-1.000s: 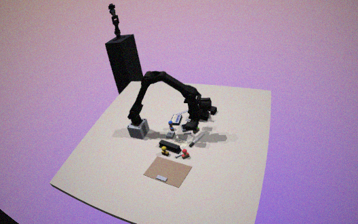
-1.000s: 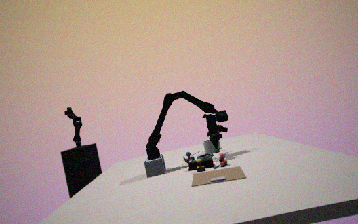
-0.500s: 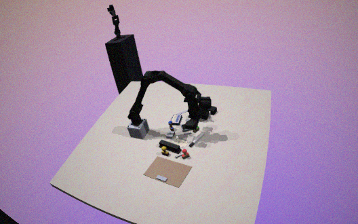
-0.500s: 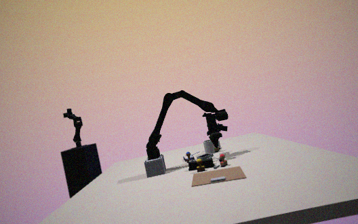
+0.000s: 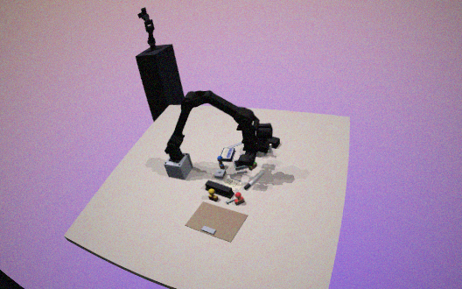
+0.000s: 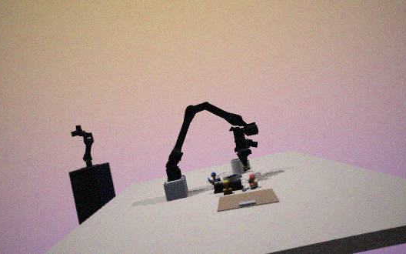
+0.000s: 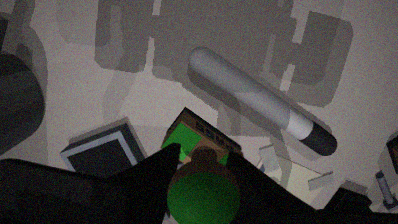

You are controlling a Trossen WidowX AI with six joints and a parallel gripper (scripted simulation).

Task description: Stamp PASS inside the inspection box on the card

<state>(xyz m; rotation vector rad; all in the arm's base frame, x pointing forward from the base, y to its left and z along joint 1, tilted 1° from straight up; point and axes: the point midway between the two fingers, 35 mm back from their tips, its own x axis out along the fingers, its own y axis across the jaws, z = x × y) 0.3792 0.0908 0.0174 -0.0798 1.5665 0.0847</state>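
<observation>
- Green-knobbed stamp (image 7: 202,192) grasped in the tool (image 7: 200,165).
- Grey marker (image 7: 260,100) lies on the counter (image 7: 360,100) at 1 o'clock from the stamp.
- Dark-faced pad (image 7: 102,152) at 9 o'clock.

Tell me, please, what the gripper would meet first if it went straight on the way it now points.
Probably bare bench beside the grey marker; the gripper, shut on the green stamp, points down there, though depth is unclear.

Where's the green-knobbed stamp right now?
In the wrist view the green-knobbed stamp sits bottom centre, gripped in the claw. The grey marker lies on the bench just beyond it, and a dark framed pad lies to its left.
</observation>
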